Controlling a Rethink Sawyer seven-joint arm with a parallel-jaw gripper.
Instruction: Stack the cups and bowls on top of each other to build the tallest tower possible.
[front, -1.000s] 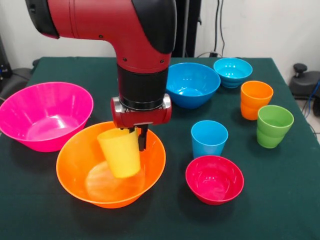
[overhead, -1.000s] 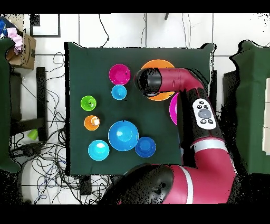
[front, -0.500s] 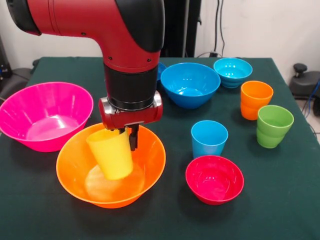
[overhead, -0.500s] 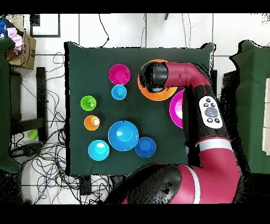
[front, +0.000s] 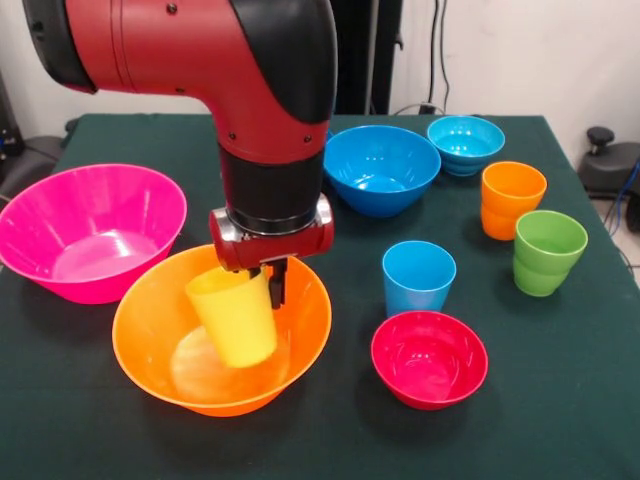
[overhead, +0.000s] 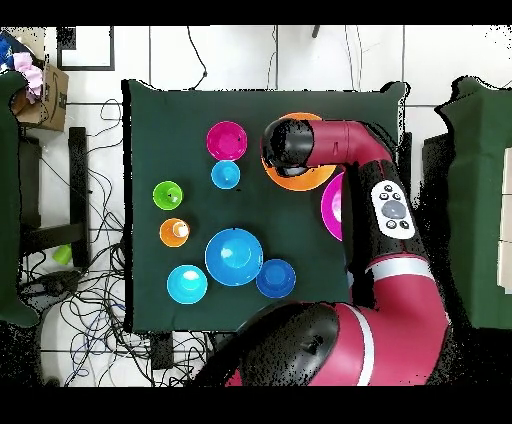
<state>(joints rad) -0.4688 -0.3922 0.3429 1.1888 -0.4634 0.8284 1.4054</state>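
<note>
Large pink bowl (front: 88, 230): far left on the table, upright and empty, next layer of the tower by my guess.
Large orange bowl (front: 220, 330): front left, just beside the pink one, and the base I am working over.
Yellow cup (front: 233, 314): clamped in my fingers by its rim, mouth up, tilted, hanging inside the orange bowl; whether its base touches the floor I cannot tell.
Gripper (front: 262, 285): closed on the yellow cup's rim, one dark finger (front: 277, 282) showing on its right side.
Step in hand: level the cup, centre it on the bowl's floor, lower until it rests, then let go; a tilted release could roll it against the wall.
Middle and right: medium blue bowl (front: 380, 168), light-blue cup (front: 418, 277), small red bowl (front: 429, 358), small cyan bowl (front: 465, 143), orange cup (front: 512, 199), green cup (front: 547, 251), all standing unstacked.
Surface: dark green cloth table (front: 560, 400), matte.
Room: pale wall behind, cables on the floor at one side in the overhead view.
</note>
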